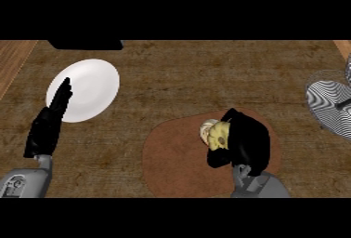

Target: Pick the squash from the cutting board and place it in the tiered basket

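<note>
A pale yellow squash lies on the round brown cutting board in the lower middle of the head view. My right hand is curled round the squash from its right side and hides most of it. The wire tiered basket, with a striped black-and-white look, stands at the right edge, well apart from the hand. My left hand rests open at the left, fingers pointing up, overlapping the lower left edge of a white plate.
A white plate lies at the upper left on the dark wooden counter top. A black object sits at the far edge, upper left. Lighter wood strips show at both top corners.
</note>
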Available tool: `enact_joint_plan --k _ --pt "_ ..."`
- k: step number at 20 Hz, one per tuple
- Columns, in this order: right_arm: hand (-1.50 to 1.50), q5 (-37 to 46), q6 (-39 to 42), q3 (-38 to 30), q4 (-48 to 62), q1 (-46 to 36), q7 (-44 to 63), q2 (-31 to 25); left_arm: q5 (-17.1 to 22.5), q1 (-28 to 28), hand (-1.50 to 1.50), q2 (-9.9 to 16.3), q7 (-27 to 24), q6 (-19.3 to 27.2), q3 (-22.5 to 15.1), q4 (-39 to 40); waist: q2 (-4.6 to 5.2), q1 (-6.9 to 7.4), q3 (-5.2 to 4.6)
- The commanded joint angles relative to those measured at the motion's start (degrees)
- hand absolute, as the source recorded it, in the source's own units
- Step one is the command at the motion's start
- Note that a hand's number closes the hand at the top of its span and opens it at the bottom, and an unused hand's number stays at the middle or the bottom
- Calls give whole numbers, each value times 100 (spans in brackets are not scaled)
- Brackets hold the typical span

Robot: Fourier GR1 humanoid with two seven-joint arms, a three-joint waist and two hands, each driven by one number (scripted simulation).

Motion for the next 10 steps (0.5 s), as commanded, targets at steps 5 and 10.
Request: enact_joint_plan --k 5,10 --pt "150 622 -1689 -2172 886 -1943 935 31 -105 -112 0 -1 28 -43 -124 -5 53 240 -12" --pt "150 1630 -2151 -2633 1744 -3208 988 -272 -37 -352 0 35 74 -98 -19 84 25 217 -22"
